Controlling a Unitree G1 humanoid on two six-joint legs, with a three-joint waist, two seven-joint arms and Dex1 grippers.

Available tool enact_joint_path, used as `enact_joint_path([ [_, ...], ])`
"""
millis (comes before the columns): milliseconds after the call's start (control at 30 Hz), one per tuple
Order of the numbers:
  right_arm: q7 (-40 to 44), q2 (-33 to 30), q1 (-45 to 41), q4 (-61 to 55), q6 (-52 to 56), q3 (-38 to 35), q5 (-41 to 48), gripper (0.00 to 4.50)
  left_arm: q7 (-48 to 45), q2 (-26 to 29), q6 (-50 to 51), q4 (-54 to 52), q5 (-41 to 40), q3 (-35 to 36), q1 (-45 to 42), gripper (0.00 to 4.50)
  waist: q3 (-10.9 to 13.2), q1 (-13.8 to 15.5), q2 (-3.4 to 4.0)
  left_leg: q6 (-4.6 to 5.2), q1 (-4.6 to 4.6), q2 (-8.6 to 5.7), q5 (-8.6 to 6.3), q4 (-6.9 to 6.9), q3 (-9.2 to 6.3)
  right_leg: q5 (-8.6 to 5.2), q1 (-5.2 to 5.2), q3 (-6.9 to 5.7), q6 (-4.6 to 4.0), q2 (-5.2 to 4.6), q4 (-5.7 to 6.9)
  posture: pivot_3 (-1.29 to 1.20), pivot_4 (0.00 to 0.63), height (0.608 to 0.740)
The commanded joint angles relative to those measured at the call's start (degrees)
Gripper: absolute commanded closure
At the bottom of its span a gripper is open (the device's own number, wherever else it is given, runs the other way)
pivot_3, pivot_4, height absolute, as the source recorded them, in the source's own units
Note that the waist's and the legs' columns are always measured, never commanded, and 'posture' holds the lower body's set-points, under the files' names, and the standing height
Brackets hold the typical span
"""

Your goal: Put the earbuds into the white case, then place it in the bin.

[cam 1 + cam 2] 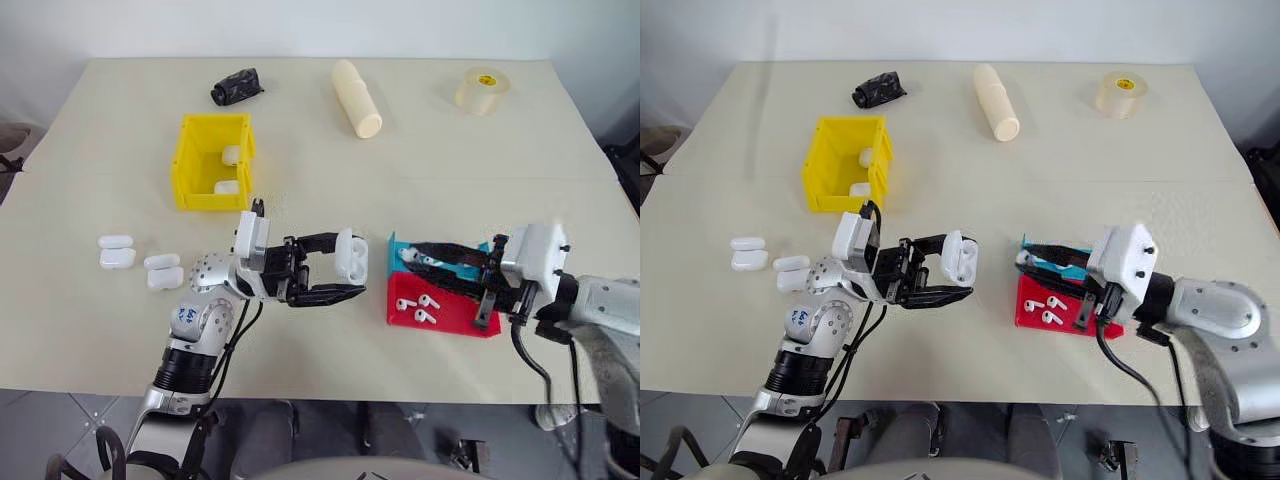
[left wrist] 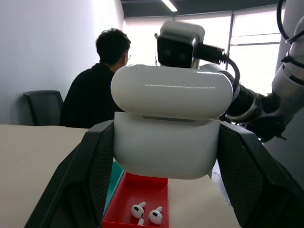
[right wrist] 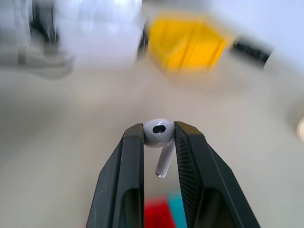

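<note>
My left gripper (image 1: 352, 262) is shut on a white case (image 1: 351, 255), held above the table with its lid wide open (image 2: 166, 142). To its right, my right gripper (image 1: 410, 256) hovers over the trays, shut on one earbud (image 3: 159, 131) whose stem hangs down between the fingers. Three more earbuds (image 1: 420, 306) lie in the red tray (image 1: 460, 312). The yellow bin (image 1: 188, 175) stands farther back on the left with two white cases (image 1: 229, 170) inside.
Two loose white cases (image 1: 140, 260) lie left of my left arm. A blue tray (image 1: 397, 246) sits behind the red one, mostly covered by my right gripper. Along the far edge are a black object (image 1: 236, 86), a cream cylinder (image 1: 357, 98) and a tape roll (image 1: 482, 90). A person (image 2: 97, 95) sits beyond the table.
</note>
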Motion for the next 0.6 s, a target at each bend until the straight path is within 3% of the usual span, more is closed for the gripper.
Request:
enact_joint_path([
  [33, -7.41, 4.27, 0.04, -4.61, -0.45, -0.43, 4.16, 3.96, -0.4, 0.62, 0.25, -1.49, -1.38, 1.03, 0.27, 1.67, 0.0, 0.0, 0.0, 0.0, 0.0, 0.03, 0.01, 0.0, 0.0, 0.0, 0.01, 0.0, 0.0, 0.0, 0.0, 0.0, 0.15, 0.74],
  [333, -20.63, 19.15, 0.21, -7.49, -4.15, 8.36, 6.66, 3.96, 0.92, 0.29, 1.82, -3.08, -1.52, 0.71, 0.81, 1.67, -0.02, -0.16, 0.03, 0.0, 0.03, 0.04, 0.01, -0.04, -0.02, 0.0, -0.02, 0.03, -0.01, 0.01, 0.04, 0.0, 0.15, 0.74],
  [600, -21.42, 22.35, 1.91, -5.39, -8.35, 14.91, 4.67, 3.96, 2.05, -1.06, 3.89, -3.75, -1.87, -0.16, 0.14, 1.67, -0.02, -0.33, 0.04, 0.0, 0.04, -0.1, 0.01, -0.07, -0.02, -0.01, -0.04, 0.04, -0.02, 0.02, 0.05, 0.0, 0.15, 0.74],
])
